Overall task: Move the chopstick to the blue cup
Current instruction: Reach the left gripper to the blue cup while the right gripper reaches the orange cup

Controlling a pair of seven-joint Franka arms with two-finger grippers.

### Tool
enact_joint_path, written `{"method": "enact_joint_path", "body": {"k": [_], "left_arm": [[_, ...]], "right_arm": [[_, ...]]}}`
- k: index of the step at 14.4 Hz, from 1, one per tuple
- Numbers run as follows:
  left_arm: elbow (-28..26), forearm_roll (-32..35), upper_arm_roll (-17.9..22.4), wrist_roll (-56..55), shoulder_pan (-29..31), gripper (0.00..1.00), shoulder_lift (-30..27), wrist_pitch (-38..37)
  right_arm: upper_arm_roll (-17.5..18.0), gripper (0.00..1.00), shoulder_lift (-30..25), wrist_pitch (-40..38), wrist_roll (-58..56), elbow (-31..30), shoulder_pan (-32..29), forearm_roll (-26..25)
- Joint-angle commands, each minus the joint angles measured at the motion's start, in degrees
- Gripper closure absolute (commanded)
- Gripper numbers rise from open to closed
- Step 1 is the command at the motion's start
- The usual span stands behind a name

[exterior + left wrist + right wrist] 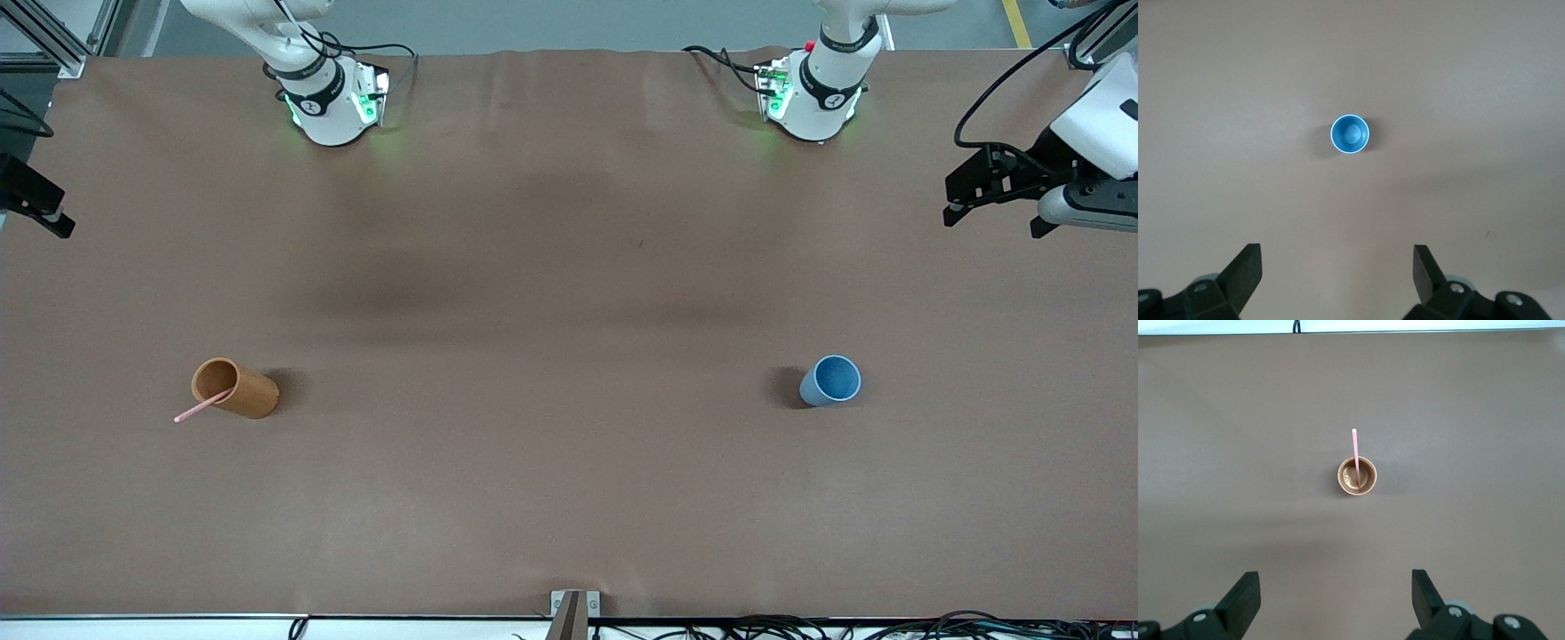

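A thin pale pink chopstick [203, 407] stands tilted in an upright orange-brown wooden cup [235, 388] toward the right arm's end of the table, its top end sticking out over the rim. The small blue cup [831, 380] stands upright and empty toward the left arm's end. My left gripper [996, 222] is open and empty, high over the table's edge at the left arm's end. My right gripper [40, 209] is open and empty, high over the right arm's end. The left wrist view shows the blue cup [1350, 134] far below the open left gripper [1337, 267]. The right wrist view shows the chopstick [1355, 447] in the wooden cup [1357, 475] below the open right gripper [1336, 590].
The brown table [569, 311] holds only the two cups. A small metal bracket [574, 606] sits at the table edge nearest the front camera. Cables lie along that edge and by the arm bases.
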Motion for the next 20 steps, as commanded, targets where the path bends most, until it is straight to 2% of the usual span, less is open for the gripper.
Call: {"method": "enact_joint_path", "body": {"k": [1,6,9,12,14,17,20], "left_arm": [[1.3,-0.8,0.2,0.6,0.0,0.00,0.4,-1.3],[1.1,-0.7,0.3,0.7,0.0,0.00,1.3,-1.3],[0.9,-0.9,1.5,1.0,0.6,0.00,8.2,0.6],[-0.3,-0.8,1.7,1.2,0.7,0.00,15.5,7.1],[-5.0,-0.7,1.7,1.3,1.1,0.00,17.7,14.9],[-14.6,-0.6,1.8,2.0,1.8,0.00,19.0,29.5],[-18.1,-0.7,1.7,2.0,1.7,0.00,23.5,38.6]], "right_arm": [[0.5,0.00,0.0,0.0,0.5,0.0,-1.0,0.8],[0.5,0.00,0.0,-0.6,0.5,-0.1,-1.5,0.9],[0.5,0.00,0.0,-0.6,0.5,-0.1,-1.5,0.9],[0.5,0.00,0.0,-0.7,0.6,0.0,-1.5,0.9],[0.5,0.00,0.3,-0.2,0.1,0.2,-1.7,0.9],[0.6,0.00,6.2,0.5,0.5,2.6,-1.6,0.6],[0.6,0.02,16.3,4.3,0.4,8.5,-1.6,0.5]]}}
